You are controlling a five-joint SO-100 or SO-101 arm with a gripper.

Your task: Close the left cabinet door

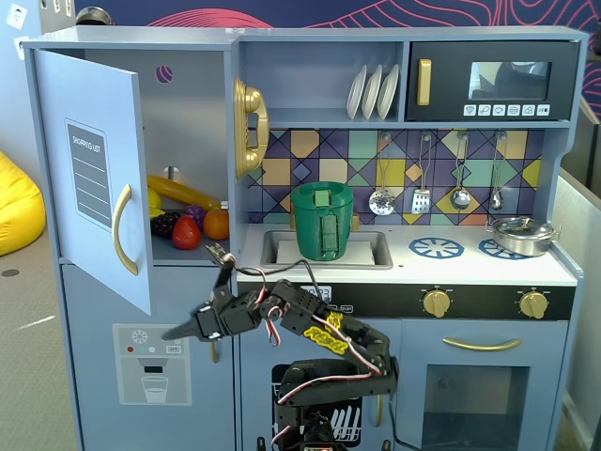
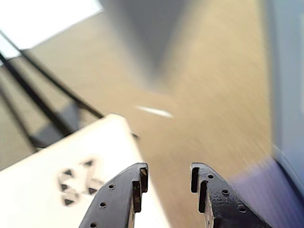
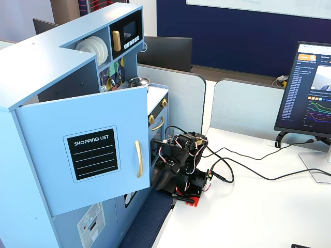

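Observation:
The left cabinet door [image 1: 94,160] is light blue with a black "SHOPPING LIST" panel and a curved gold handle [image 1: 122,230]. It stands swung open, away from the cabinet. It also shows in the other fixed view [image 3: 51,170], with its handle [image 3: 138,158] near the free edge. My gripper [image 1: 169,334] points left, below the door's lower edge and in front of the blue dispenser door [image 1: 152,362]. It touches nothing. In the wrist view the gripper [image 2: 168,173] is open and empty, over tan floor and a white table corner [image 2: 57,161].
Play food [image 1: 188,225] lies inside the open cabinet. A gold phone [image 1: 250,127] hangs beside it and a green pot [image 1: 322,221] sits in the sink. The arm's base [image 3: 189,181] stands on a white table [image 3: 248,212] with cables and a monitor [image 3: 310,93].

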